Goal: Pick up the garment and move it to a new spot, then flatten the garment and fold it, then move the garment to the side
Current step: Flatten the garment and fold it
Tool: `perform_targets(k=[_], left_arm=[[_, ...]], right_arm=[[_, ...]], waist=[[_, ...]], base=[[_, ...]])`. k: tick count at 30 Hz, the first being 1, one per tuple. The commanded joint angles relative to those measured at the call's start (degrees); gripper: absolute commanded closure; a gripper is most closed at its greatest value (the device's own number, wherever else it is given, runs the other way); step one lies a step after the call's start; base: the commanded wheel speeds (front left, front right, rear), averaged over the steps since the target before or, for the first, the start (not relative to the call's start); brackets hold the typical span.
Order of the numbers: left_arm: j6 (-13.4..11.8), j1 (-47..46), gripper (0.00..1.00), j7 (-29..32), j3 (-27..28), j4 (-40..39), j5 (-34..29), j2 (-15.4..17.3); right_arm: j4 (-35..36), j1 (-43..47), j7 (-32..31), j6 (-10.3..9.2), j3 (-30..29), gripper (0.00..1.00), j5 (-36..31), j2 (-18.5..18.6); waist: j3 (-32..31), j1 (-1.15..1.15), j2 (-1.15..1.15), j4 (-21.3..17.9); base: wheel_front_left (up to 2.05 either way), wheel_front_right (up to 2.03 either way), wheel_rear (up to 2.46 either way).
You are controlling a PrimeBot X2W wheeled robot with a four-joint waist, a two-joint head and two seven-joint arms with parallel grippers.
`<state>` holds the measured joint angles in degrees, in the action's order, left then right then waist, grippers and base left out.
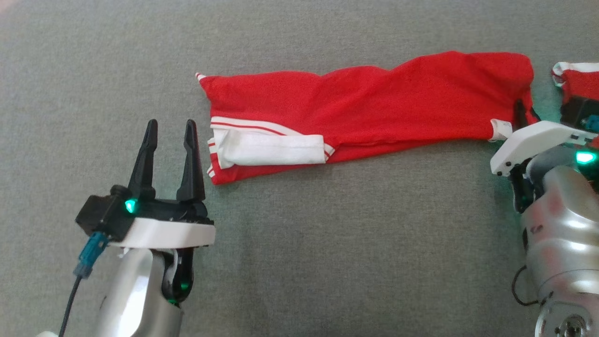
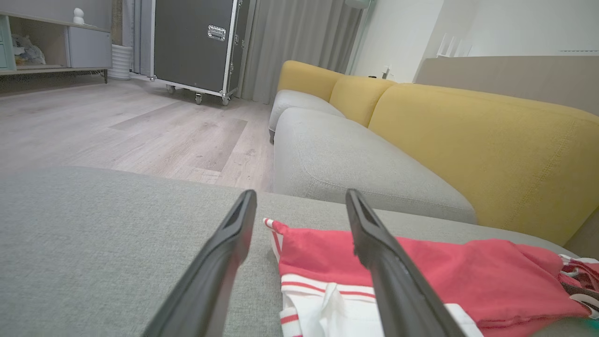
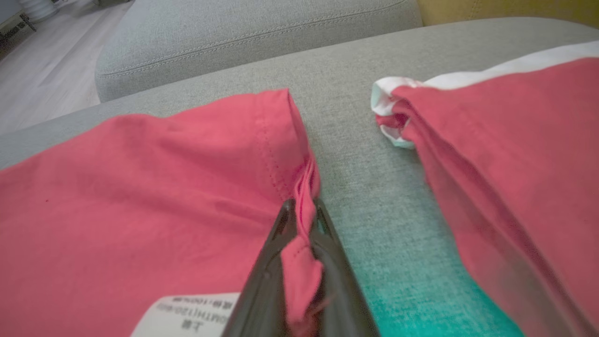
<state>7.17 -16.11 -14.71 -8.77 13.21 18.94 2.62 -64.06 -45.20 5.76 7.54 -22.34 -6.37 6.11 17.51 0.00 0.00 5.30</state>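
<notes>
Stock as I read it from the remote station:

- Grey cushion (image 1: 299, 262), one. It carries all the red cloth listed here.
- Red garment (image 1: 374, 107), one. It lies flat in a long band towards the cushion's far edge. One white sleeve (image 1: 269, 147) with red stripes is folded on top at its left end, and one white care label (image 3: 187, 313) shows at its right end.
- Red piece with white trim (image 1: 578, 77), one, just beyond the garment's right end, with bare cushion between them. I cannot tell whether it belongs to the same garment.
- Left gripper (image 1: 171, 124), one. Its fingers are spread with nothing between them. It hangs just beside the striped sleeve end without touching it.
- Right gripper (image 3: 302, 206), one. Its fingers are pressed together, pinching the stitched hem of the red garment at its right end, next to the label.
- Yellow back cushions (image 2: 486, 154), three, beyond the grey seats.
- Black wheeled flight case (image 2: 196, 44), one, standing on the wooden floor (image 2: 117, 126).
</notes>
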Motion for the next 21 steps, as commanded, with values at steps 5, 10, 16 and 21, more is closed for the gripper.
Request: perform_targets(k=[5,10,16,21], left_arm=[[0.3,-0.4,0.0,-0.3,3.4,-2.5,-0.2,0.3],[0.3,0.9,0.0,-0.3,3.9,-3.0,-0.4,0.3],[0.3,2.6,0.0,-0.3,4.2,-3.2,-0.6,0.3],[0.3,3.9,0.0,-0.3,4.3,-3.5,-0.5,0.4]], right_arm=[[0.4,-1.2,3.6,-0.05,3.5,1.0,2.1,-0.1],[1.5,-0.3,5.6,-0.05,6.5,1.0,5.9,0.7],[4.6,3.8,6.7,-0.05,8.0,1.0,9.9,3.6],[7.5,5.5,6.4,-0.05,7.5,1.0,12.2,5.9]], waist=[[-2.1,0.0,0.0,-1.8],[-4.3,0.0,0.0,-3.6],[-6.9,0.0,0.0,-5.2],[-8.7,0.0,0.0,-5.7]], base=[[0.0,0.0,0.0],[0.0,0.0,0.0],[0.0,0.0,0.0],[0.0,0.0,0.0]])
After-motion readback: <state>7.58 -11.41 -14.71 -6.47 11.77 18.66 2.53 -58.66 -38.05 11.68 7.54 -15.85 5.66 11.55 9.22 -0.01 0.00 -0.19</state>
